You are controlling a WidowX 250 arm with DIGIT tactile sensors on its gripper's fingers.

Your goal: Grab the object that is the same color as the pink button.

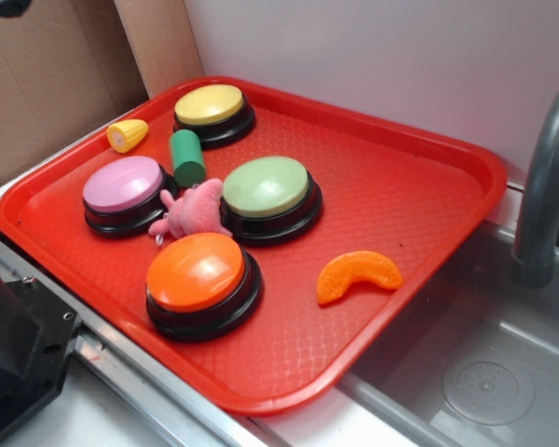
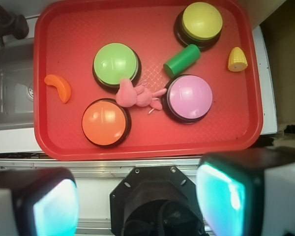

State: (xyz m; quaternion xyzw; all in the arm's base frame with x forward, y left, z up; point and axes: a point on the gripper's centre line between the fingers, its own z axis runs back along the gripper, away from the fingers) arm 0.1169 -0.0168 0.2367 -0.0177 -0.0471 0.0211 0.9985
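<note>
Wrist view shows your gripper (image 2: 137, 201) high above the tray (image 2: 44, 98), jaws spread wide, holding nothing. Drop straight onto the pink plush pig (image 2: 132, 95) wedged between the buttons, and pinch its body, not the pink button (image 2: 189, 97).

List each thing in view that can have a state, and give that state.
gripper: open, fingers apart, holding nothing, above the tray's near edge
pink plush pig: lying on its side among three buttons, ungrasped
pink button: upright, untouched
green cylinder: lying on its side
orange button: upright
orange slice: flat on red tray
</note>
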